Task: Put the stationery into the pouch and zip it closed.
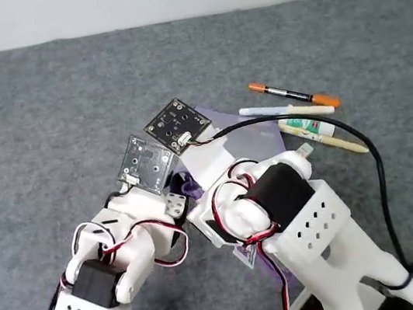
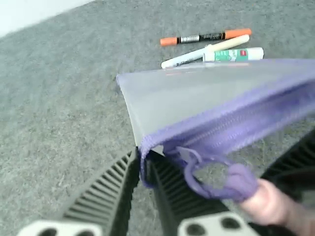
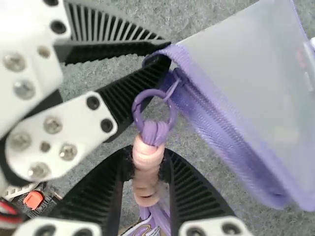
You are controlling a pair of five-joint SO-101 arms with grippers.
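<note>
Pouch point(image 2: 206, 93) of clear plastic with a purple zipper hangs above the grey table point(image 1: 42, 110), held by my two arms. My left pincer point(image 2: 142, 164) is closed tight on one corner of the pouch, at the end of the zipper. My right pincer point(image 3: 147, 157) is closed on the zipper pull point(image 3: 146, 142), a pink bead on a purple cord. Just beyond the pouch lie an orange marker point(image 2: 206, 37), a white pen point(image 2: 204, 50) and a white tube point(image 2: 234, 54), close together.

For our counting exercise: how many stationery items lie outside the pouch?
4, side by side beside the pouch: an orange-capped marker farthest, then a pale pen, a green-and-white tube, a beige stick nearest. Others may be hidden.
</note>
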